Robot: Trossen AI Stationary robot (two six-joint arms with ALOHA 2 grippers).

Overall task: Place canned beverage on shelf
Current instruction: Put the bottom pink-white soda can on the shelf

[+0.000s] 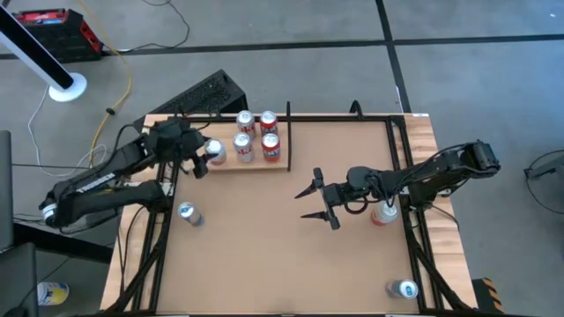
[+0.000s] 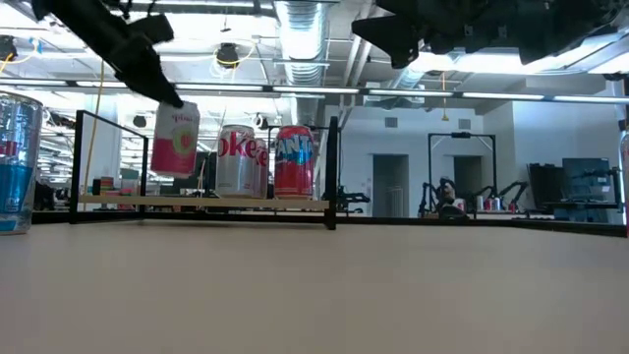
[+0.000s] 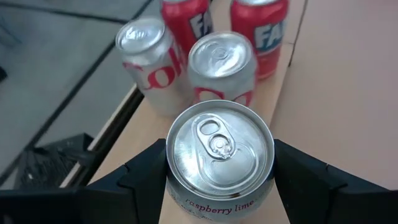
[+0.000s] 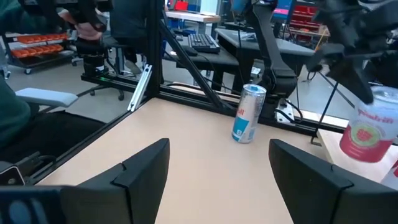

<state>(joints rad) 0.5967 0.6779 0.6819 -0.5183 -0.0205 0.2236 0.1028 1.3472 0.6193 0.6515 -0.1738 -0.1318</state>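
A: Looking down from above, the left gripper (image 1: 204, 160) sits at the left end of the shelf (image 1: 256, 167), its jaws closed on a raspberry lime can (image 3: 219, 155). The left wrist view shows both fingers (image 3: 140, 177) pressed against the can's sides, with the silver lid and pull tab facing up.

B: Is that can resting on the shelf?

A: No. In the low view the held can hangs upright with its base above the pale wood board, clear of it, just left of the others.

B: What does the shelf hold?

A: Four cans stand upright on it in a tight cluster. Two silver Coke cans (image 3: 149, 62) are nearer the held can, and two red Fanta cans (image 3: 261, 31) stand beyond them. All four tops are closed. The shelf's black rail (image 2: 332, 172) rises at its right end.

B: And the right arm?

A: The right gripper (image 1: 315, 201) hovers over the middle of the brown tabletop (image 1: 264, 255), well apart from the shelf, jaws spread wide with nothing between them.

B: Are there other cans on the table?

A: A slim blue and silver can (image 1: 188, 214) stands near the table's left edge. Another can (image 1: 385, 214) with a red band stands under the right arm near the right edge, and a further one (image 1: 405, 289) sits at the near right corner. None of them touches the shelf.
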